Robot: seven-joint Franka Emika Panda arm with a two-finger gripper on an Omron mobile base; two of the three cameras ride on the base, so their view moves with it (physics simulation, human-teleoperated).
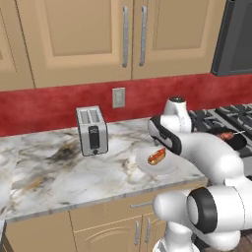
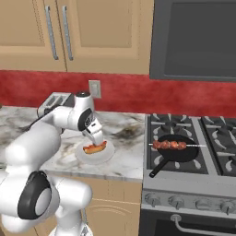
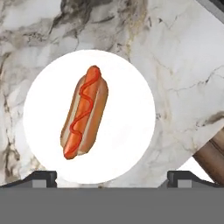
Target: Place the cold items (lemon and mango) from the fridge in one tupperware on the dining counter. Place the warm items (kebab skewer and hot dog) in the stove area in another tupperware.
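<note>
The hot dog (image 3: 84,112), a bun with a ketchup squiggle, lies on a white plate (image 3: 127,127) on the marble counter. My gripper (image 3: 112,178) hangs open just above the plate, with the hot dog ahead of its fingertips and nothing between them. From the base I see the hot dog (image 1: 156,156) (image 2: 94,148) on its plate (image 2: 105,157) under the gripper (image 2: 97,138). The kebab skewer (image 2: 170,144) rests across a black pan (image 2: 179,152) on the stove, to the plate's right. Lemon, mango and tupperware are out of view.
A silver toaster (image 1: 92,130) stands on the counter left of the plate, by the red backsplash. The gas stove (image 2: 203,138) adjoins the counter on the right, under a dark microwave (image 2: 193,37). Wooden cabinets hang above.
</note>
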